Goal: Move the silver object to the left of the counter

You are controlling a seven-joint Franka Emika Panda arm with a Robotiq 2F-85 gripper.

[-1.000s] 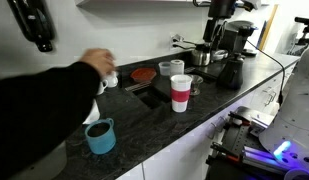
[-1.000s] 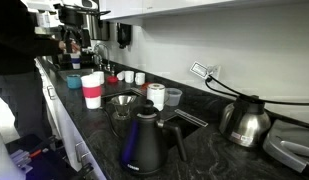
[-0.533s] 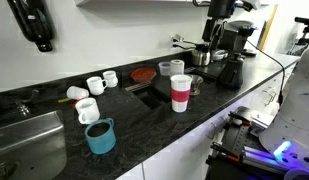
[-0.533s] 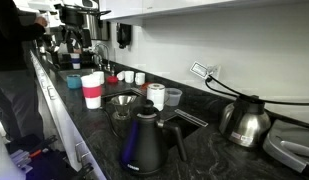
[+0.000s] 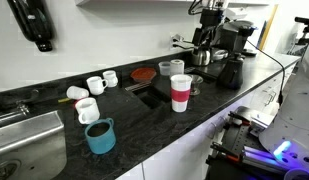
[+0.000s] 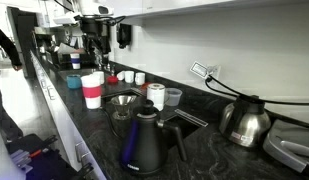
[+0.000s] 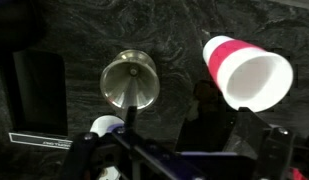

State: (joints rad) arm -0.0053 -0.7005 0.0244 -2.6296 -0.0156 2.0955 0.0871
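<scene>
The silver object [image 7: 129,80] is a shiny metal coffee dripper standing upright on the black speckled counter [image 5: 144,125]. In the wrist view it is at centre left. It shows in both exterior views [image 5: 195,84] [image 6: 122,101], close beside the red-and-white paper cup [image 5: 181,93] [image 6: 91,90] [image 7: 249,75]. My gripper [image 7: 174,150] hangs high above the counter [image 5: 204,35] [image 6: 94,30], well clear of the dripper. Its fingers [image 7: 264,148] stand wide apart with nothing between them.
A black kettle [image 6: 144,140] [image 5: 232,70] stands near the silver dripper. Several white cups [image 5: 89,95] and a blue mug [image 5: 100,136] stand near the steel sink [image 5: 24,145]. A coffee machine [image 5: 232,38] and a steel kettle [image 6: 244,120] stand further along the counter.
The person's arm that reached over the white cups has gone from the counter. My arm has shifted a little sideways above the counter. The cups have not moved.
</scene>
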